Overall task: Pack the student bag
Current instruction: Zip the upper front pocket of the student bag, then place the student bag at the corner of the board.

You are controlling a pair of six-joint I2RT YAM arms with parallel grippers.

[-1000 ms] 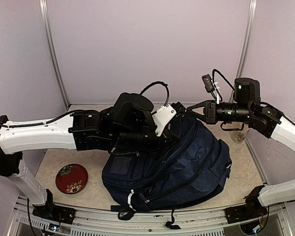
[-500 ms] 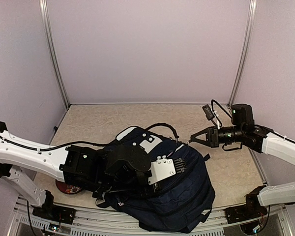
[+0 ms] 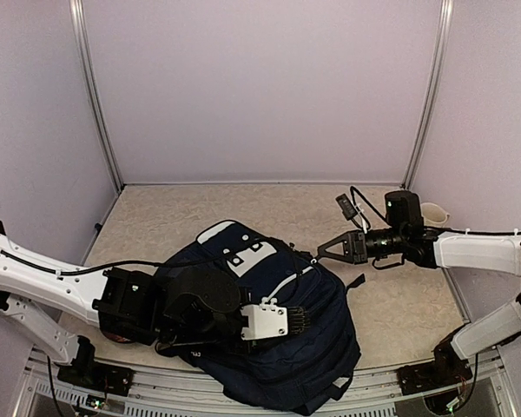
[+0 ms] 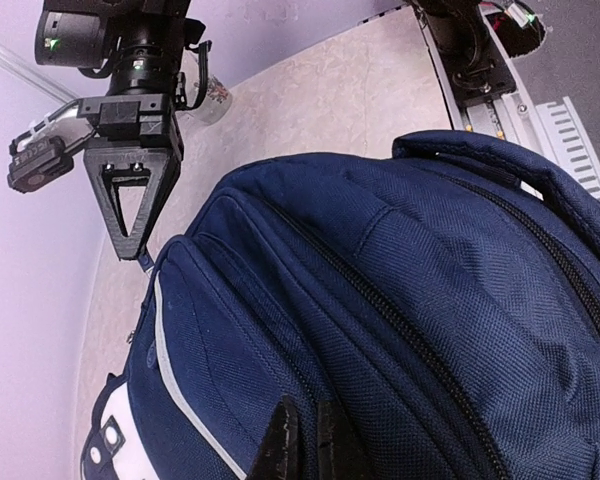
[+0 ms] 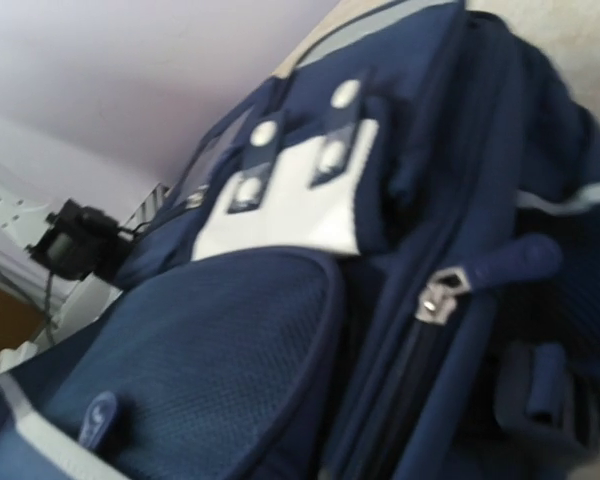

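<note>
Two hands at student bag [image 3: 330,339]: left hand [image 3: 306,318] pinches its fabric; right hand [image 3: 316,255] closed, tips touching far edge.

Lilac walls [image 3: 260,87] close in beyond and to either side of the right pincer [image 3: 317,252], joined at the corners by slim metal posts [image 3: 427,91], with a beige mottled tabletop [image 3: 182,208] spread beneath it under soft, even light.

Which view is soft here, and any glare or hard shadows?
Right wrist: soft all over, with the student bag, its white patch and a zipper pull smeared and no weave readable. Left wrist: sharp, with the bag's weave and the right tool both crisp. Top external: even, diffuse light, in focus, no glare or hard shadows.
</note>
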